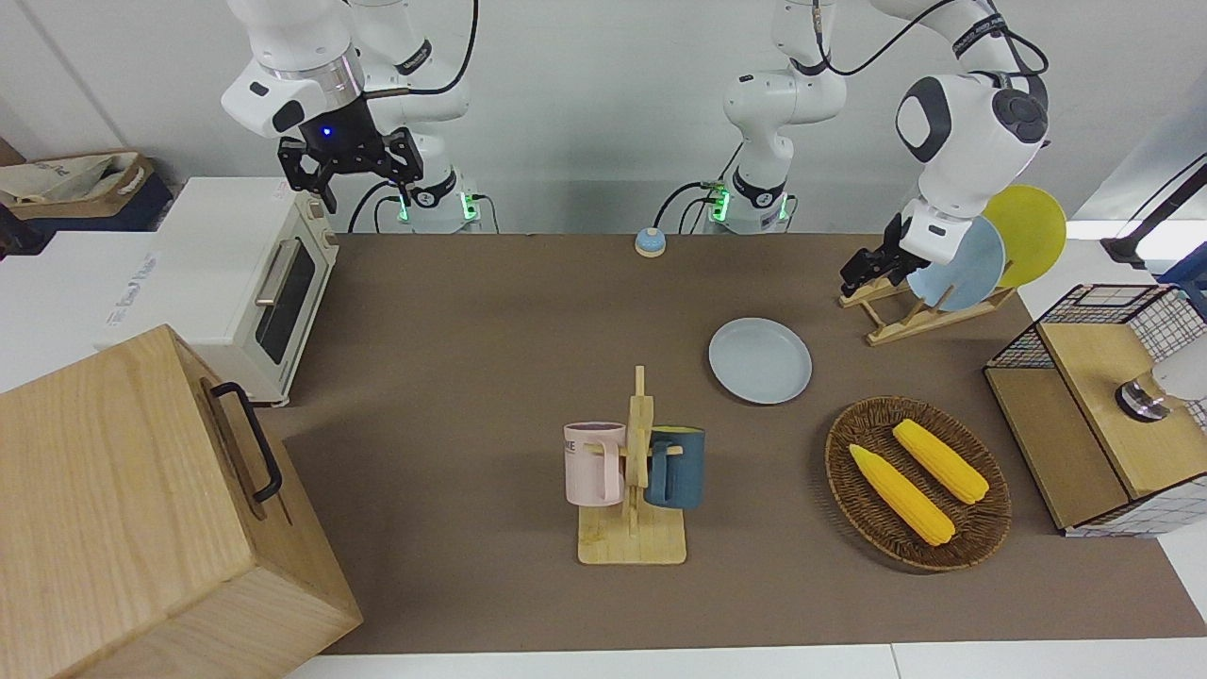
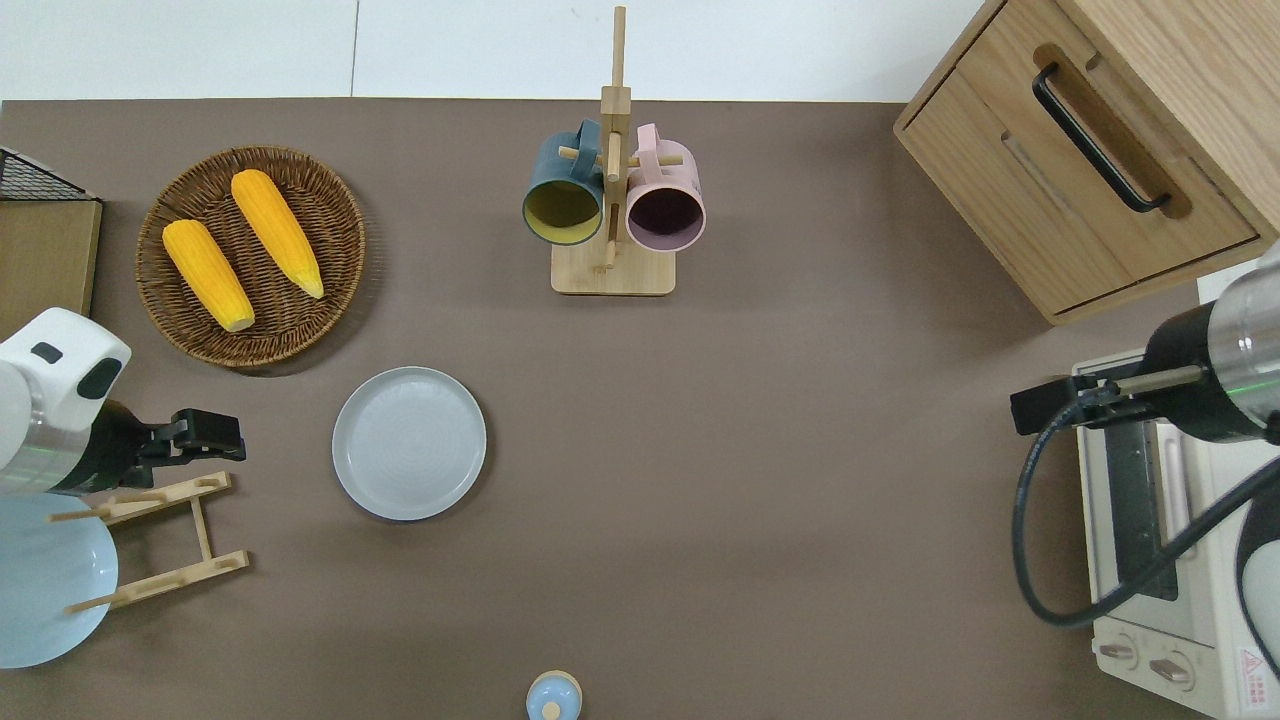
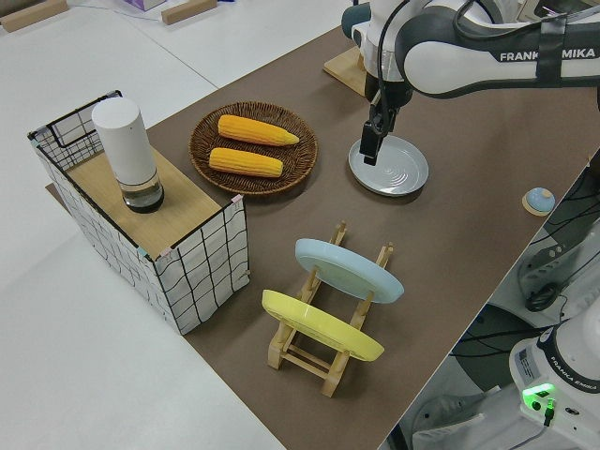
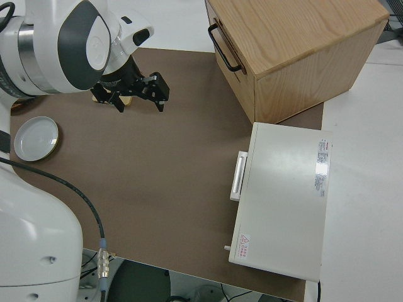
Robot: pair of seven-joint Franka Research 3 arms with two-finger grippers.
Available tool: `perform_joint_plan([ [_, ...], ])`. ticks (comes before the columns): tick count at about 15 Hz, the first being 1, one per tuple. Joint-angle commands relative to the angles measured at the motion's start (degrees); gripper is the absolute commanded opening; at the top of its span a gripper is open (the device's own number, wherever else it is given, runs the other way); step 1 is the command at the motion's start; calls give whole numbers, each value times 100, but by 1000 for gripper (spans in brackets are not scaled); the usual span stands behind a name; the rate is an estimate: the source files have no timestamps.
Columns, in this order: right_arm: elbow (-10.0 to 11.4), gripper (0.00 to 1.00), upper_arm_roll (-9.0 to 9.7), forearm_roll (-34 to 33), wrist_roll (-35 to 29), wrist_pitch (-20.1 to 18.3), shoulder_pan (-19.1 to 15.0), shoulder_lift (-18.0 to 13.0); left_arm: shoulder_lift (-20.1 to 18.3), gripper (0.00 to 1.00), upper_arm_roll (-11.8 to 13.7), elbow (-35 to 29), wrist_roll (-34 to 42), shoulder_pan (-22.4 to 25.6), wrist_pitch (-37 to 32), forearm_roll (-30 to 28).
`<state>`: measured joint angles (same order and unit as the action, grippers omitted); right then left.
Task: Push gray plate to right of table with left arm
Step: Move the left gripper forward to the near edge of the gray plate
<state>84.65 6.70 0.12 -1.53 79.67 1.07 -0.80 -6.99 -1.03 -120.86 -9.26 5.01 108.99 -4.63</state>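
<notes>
The gray plate (image 1: 760,360) (image 2: 409,443) lies flat on the brown table (image 1: 471,311), between the wooden dish rack and the mug rack. My left gripper (image 1: 851,279) (image 2: 238,437) (image 3: 368,154) hangs low over the table between the dish rack and the plate, on the plate's side toward the left arm's end. It is open, holds nothing, and is a short gap away from the rim. My right gripper (image 1: 368,193) (image 4: 140,104) is parked and open.
A dish rack (image 2: 160,545) holds a sky-blue plate (image 1: 957,264) and a yellow plate (image 1: 1028,231). A wicker basket (image 2: 330,215) with two corn cobs, a mug rack (image 1: 634,538), a wooden cabinet (image 1: 123,509), a toaster oven (image 1: 236,273), a bell (image 1: 650,242) and a wire crate (image 1: 1094,311) stand around.
</notes>
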Motion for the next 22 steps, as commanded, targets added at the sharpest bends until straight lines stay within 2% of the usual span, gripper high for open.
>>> perform_joint_plan([
  [1,-46,983,77,59,-14,-84,-115,-17,-101,991,-38,-744,-260,-61,876,-74],
  [4,-46,983,86,59,-5,-84,-115,-17,56,989,-38,-1026,-524,-254,1352,-82],
  [9,-46,983,86,59,-5,-84,-115,-17,531,989,-38,-1036,-1122,-772,1880,-74],
  [11,-46,983,77,59,-5,-84,-115,-17,663,989,-38,-1062,-1218,-799,2055,-74],
  [22,-46,983,86,59,-5,-84,-115,-17,708,989,-38,-1712,-1219,-835,2987,-74],
])
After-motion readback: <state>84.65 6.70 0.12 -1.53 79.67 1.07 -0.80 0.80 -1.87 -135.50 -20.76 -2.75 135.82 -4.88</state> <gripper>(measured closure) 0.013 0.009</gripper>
